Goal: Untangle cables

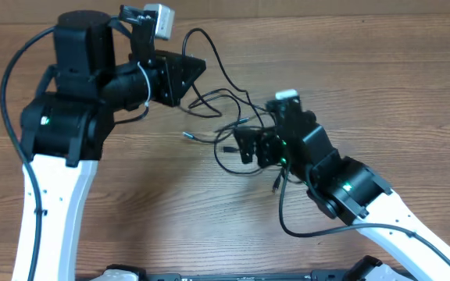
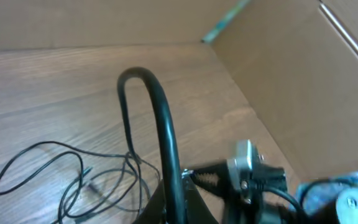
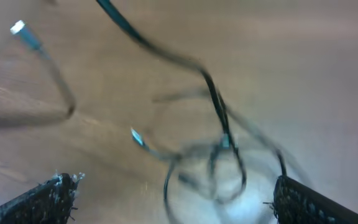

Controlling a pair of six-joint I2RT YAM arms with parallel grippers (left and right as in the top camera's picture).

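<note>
Spread right claw (image 3: 176, 186) over cables (image 3: 219, 124) on wooden table (image 3: 303, 74), cardboard walls (image 2: 291, 74) around; left claw (image 1: 194, 70) hard to read.

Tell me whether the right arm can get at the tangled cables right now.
Probably yes. The right pincer hangs open above the cables, a finger on either side of the loops, and nothing lies between, though the view is blurred.

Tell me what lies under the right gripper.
Under the right gripper, black cables loop on the wooden table between its open fingers. From overhead, it hides part of the tangle.
</note>
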